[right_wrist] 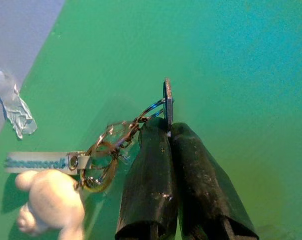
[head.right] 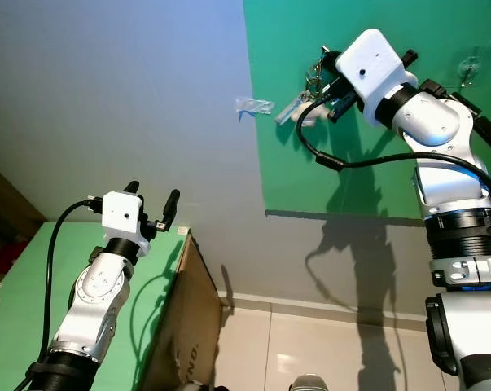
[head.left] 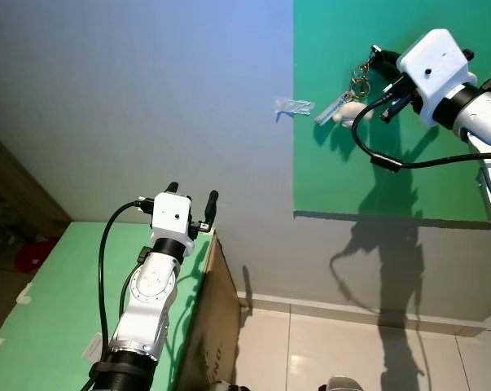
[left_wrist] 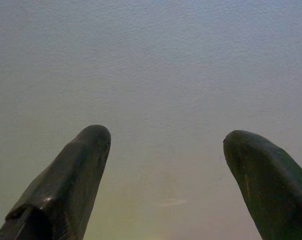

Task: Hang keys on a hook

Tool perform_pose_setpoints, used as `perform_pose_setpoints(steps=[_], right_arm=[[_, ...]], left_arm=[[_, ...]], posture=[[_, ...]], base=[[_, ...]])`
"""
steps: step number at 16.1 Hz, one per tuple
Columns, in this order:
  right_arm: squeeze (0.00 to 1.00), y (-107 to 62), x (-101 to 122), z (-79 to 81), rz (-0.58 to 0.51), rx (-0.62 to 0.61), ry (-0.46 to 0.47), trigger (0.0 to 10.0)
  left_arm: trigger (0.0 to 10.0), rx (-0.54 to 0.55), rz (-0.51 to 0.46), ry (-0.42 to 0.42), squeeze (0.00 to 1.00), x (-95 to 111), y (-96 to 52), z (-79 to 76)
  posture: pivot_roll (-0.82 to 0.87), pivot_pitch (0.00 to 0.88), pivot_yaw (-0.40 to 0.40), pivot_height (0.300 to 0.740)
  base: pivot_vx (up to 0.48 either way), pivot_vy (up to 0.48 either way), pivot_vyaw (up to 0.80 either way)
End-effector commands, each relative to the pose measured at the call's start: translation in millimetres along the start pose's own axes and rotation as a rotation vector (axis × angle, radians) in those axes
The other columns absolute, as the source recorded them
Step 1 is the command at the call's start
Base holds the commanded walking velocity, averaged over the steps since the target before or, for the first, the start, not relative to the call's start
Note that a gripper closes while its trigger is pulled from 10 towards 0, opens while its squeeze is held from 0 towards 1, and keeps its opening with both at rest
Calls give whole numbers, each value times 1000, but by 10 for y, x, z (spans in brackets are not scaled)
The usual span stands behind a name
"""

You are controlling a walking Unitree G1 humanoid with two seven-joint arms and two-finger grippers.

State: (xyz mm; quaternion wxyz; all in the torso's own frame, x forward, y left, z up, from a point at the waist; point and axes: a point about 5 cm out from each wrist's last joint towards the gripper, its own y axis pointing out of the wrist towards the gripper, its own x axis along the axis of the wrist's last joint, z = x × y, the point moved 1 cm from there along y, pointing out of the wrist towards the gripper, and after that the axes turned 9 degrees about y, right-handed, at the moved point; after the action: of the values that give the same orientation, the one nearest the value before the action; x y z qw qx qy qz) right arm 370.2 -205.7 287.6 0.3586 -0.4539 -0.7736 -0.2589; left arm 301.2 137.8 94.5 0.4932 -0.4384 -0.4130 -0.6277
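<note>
The right gripper (right_wrist: 167, 131) is raised high against the green wall panel (head.left: 440, 179) on the right of the scene, its two black fingers pressed together on the flat metal key (right_wrist: 168, 102) of a bunch of keys (right_wrist: 108, 155). The key stands edge-on above the fingertips, close to the green surface; whether it touches cannot be told. From the key a small bluish ring leads through short links to a larger brass-coloured split ring, which hangs to the left of the gripper. On that ring sit a pale rectangular tag (right_wrist: 38, 162) with blue lettering and a small white plush figure (right_wrist: 50, 205). A clear hook (head.right: 470, 70) is stuck to the green panel to the right of the arm, apart from the keys. A scrap of clear tape (head.left: 292, 106) sits across the panel's left edge, partly on the grey wall (head.left: 147, 98).

The left gripper (head.left: 191, 202) is held lower on the left, fingers spread apart and holding nothing, facing the grey wall.
</note>
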Motion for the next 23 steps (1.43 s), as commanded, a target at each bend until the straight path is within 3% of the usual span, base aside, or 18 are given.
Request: perform_pose_setpoints(steps=[1, 9, 10, 11, 12, 23], right_arm=[[0, 45, -54, 93, 9, 30, -5, 0], [0, 67, -351, 204, 81, 12, 59, 0], [0, 75, -371, 162, 96, -29, 48, 3765], [43, 79, -341, 134, 77, -44, 48, 10000], [1000, 83, -329, 127, 70, -44, 57, 10000], [1000, 113, -182, -15, -26, -162, 28, 10000]], left_arm=[[10000, 25, 18, 10, 0, -38, -6, 70], [10000, 37, 10, 19, 0, -21, 17, 102], [10000, 39, 9, 21, 0, -19, 18, 109], [10000, 40, 10, 23, 0, -20, 17, 113], [10000, 41, 10, 24, 0, -20, 18, 114], [10000, 26, 9, 29, 0, -27, 38, 96]], posture=[[-246, 7, 151, 740], [-239, 10, 148, 740], [-239, 10, 148, 740], [-238, 10, 149, 740], [-238, 9, 149, 740], [-242, 0, 148, 740]], base=[[0, 0, 0], [0, 0, 0], [0, 0, 0], [0, 0, 0], [0, 0, 0], [0, 0, 0]])
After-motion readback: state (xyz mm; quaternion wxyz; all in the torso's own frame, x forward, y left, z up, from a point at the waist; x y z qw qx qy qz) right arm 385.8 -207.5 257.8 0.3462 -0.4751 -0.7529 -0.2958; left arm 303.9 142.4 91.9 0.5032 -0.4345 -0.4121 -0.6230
